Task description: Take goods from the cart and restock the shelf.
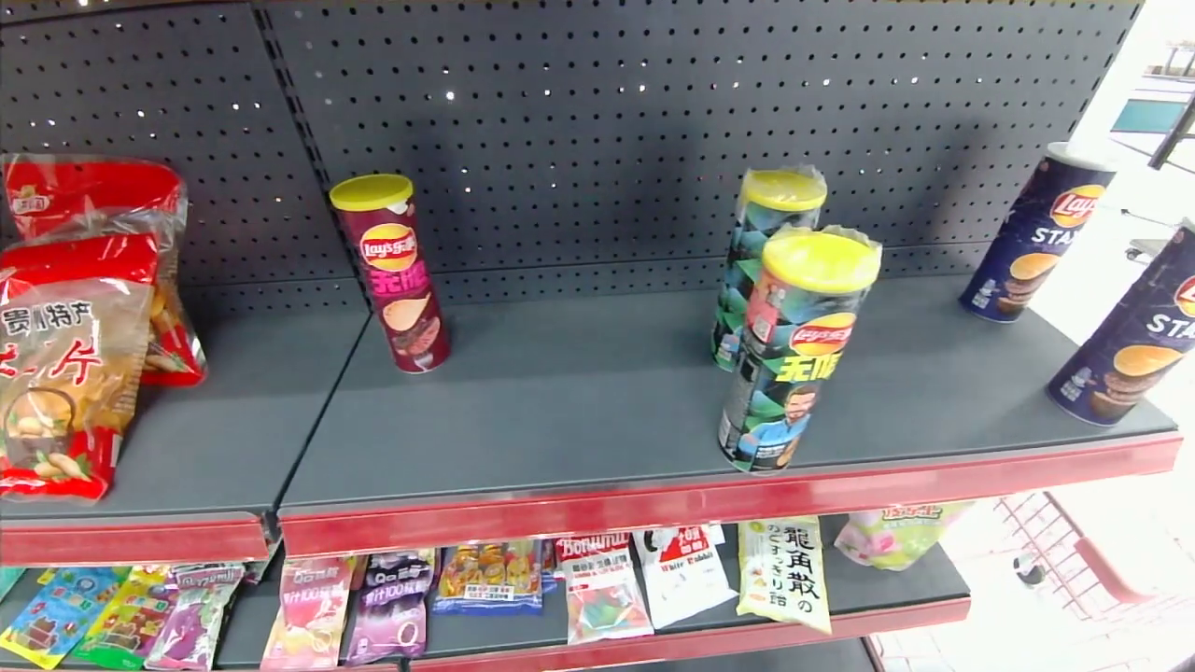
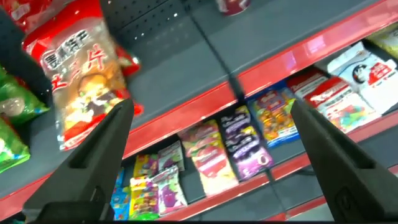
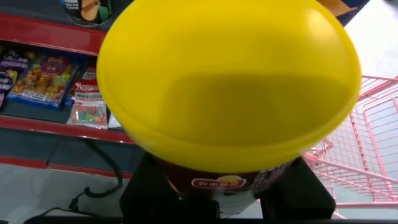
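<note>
The right end effector (image 3: 224, 196) pinches a yellow-lidded chip can (image 3: 230, 81) low before the shelves, near the cart (image 3: 367, 124); the left end effector (image 2: 211, 109) hangs spread; best lift it over the shelf (image 1: 579, 401) lip; set it upright beside the maroon can (image 1: 392, 271).

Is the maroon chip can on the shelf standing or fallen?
Upright: the maroon cylindrical chip can stands on its base, yellow lid uppermost.

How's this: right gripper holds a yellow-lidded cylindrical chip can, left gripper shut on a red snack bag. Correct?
No: left wrist view shows the left gripper open and empty; the red snack bag sits on the shelf. The right gripper holds the yellow-lidded cylindrical chip can.
</note>
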